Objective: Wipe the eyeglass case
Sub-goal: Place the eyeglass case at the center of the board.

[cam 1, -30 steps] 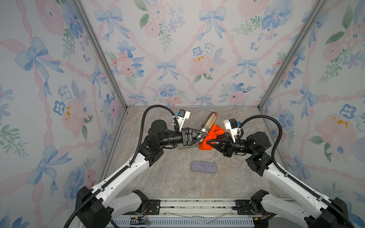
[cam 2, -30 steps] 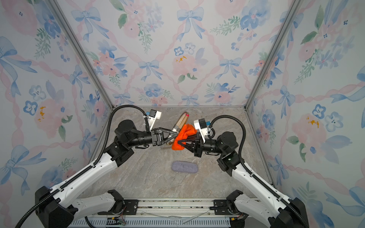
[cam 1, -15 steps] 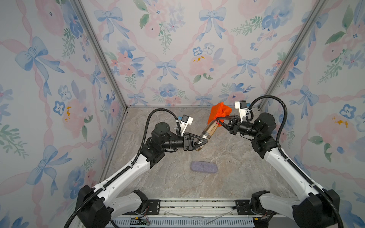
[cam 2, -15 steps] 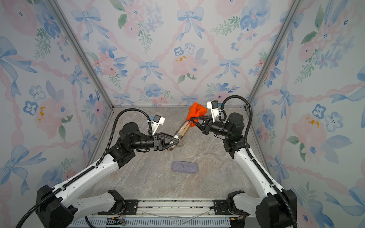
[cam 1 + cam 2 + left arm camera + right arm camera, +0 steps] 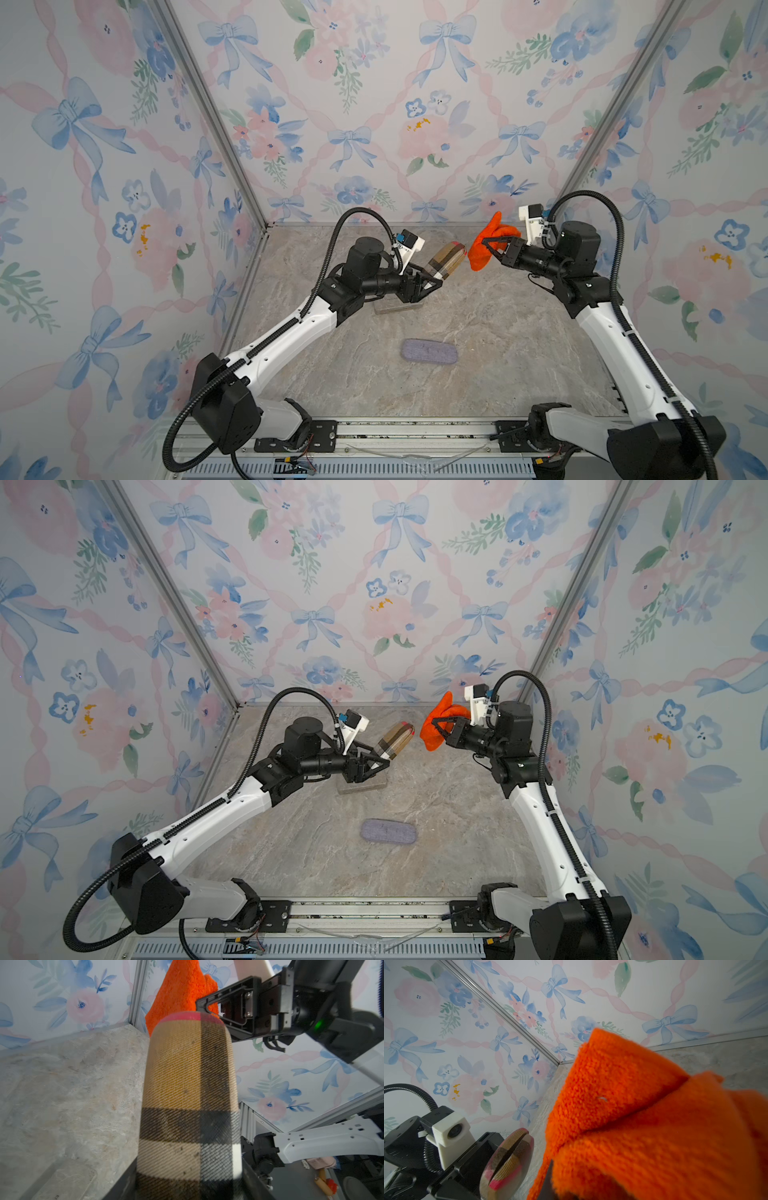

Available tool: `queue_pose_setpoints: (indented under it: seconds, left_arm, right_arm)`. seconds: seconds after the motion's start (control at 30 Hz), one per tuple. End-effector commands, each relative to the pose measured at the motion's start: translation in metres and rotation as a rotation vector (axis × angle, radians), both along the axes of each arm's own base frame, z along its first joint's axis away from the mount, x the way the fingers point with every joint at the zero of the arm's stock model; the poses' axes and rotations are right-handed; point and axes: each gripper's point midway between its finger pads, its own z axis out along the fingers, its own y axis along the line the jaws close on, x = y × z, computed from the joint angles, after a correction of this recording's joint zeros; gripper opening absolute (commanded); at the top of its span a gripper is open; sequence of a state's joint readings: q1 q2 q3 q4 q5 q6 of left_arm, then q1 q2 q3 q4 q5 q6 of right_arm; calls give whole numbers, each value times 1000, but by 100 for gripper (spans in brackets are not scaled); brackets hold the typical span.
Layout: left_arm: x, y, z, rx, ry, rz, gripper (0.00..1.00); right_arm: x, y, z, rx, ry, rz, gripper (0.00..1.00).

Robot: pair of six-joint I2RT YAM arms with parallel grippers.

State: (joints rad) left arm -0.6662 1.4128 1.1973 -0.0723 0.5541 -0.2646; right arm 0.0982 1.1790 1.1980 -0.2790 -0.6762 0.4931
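The eyeglass case (image 5: 448,261) (image 5: 397,739) is a tan, black and red plaid tube held above the table, pointing toward the back right. My left gripper (image 5: 432,283) (image 5: 380,763) (image 5: 189,1185) is shut on its near end. An orange cloth (image 5: 482,247) (image 5: 434,731) is bunched in my right gripper (image 5: 489,246) (image 5: 437,726), which is shut on it. The cloth hangs just off the case's far end. In the right wrist view the eyeglass case (image 5: 508,1165) and the cloth (image 5: 654,1126) show a narrow gap between them. The cloth hides the right fingertips there.
A grey-purple oblong pad (image 5: 429,351) (image 5: 388,831) lies on the marble table toward the front. A flat clear plastic piece (image 5: 397,306) (image 5: 360,786) lies under the left gripper. Flowered walls close in the back and both sides.
The right gripper pulled the cloth off the case, toward the back right, and is still moving, just off the case's far end. The left gripper kept hold of the case and lowered it slightly.
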Motion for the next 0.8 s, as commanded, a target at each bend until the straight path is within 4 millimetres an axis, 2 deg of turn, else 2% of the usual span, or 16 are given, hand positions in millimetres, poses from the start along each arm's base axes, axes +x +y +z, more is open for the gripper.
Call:
queue_pose_setpoints:
  seconds: [0.0,0.17,0.27,0.37,0.5,0.6,0.77]
  left_arm:
    - [17,-12,-13,94,-142,-24,0]
    - [33,-41,-49,222,-247,-90,0]
    - [38,-58,-80,348,-333,-161,0]
    - [51,-65,-118,502,-392,-222,0]
    - [59,-74,-155,589,-447,-316,1]
    - [60,-85,-175,599,-477,-389,2]
    - [63,-110,-204,601,-495,-461,2]
  right_arm:
    - [-22,-15,-16,-123,57,-46,0]
    - [-37,-30,-33,-215,104,-91,0]
    - [-39,-43,-46,-200,170,-141,0]
    - [-39,-59,-51,-186,176,-203,0]
    - [-42,-86,-56,-207,180,-288,0]
    - [-45,-94,-59,-213,179,-309,0]
    - [-47,-93,-75,-209,209,-300,0]
